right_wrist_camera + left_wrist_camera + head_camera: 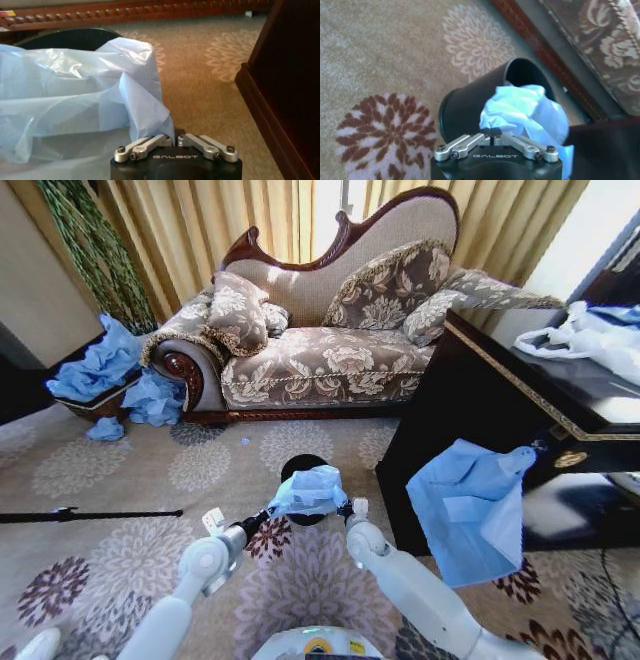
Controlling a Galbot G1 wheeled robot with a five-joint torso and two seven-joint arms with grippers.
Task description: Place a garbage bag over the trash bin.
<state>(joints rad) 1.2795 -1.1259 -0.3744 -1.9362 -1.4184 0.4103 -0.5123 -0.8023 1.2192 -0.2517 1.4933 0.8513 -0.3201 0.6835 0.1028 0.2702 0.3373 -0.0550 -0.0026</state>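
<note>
Thin blue film pinched in both my grippers. Left gripper [491, 131] has its fingertips closed on the bag [308, 490] hem on its side; right gripper [174, 137] is likewise clamped on the opposite hem. Bag hangs stretched between the two, its span running left-right across my front.

Key relation: bin [303, 468] sits directly under and just beyond the bag, between the two arms. In the head view the bag covers the near part of the rim, while the far black arc shows past it. Left wrist view has the bag [525, 112] bunched over the near rim with the dark mouth of the bin [465, 108] open beyond. In the right wrist view the bin [75, 37] rim peeks out behind the film [75, 93]. Both arms look about equally near, one per side. My read: the mouth isn't seated yet and needs spreading and pulling down over the rim.

Materials: bag is slightly see-through, crinkled and limp, so it will sag and slip. Bin is smooth, plain black and cylindrical, and looks rigid.

Around: patterned carpet [120, 470], floral sofa [320, 360] behind, dark cabinet [480, 400] on my right with a bigger blue sheet [475, 505] draped off it.
</note>
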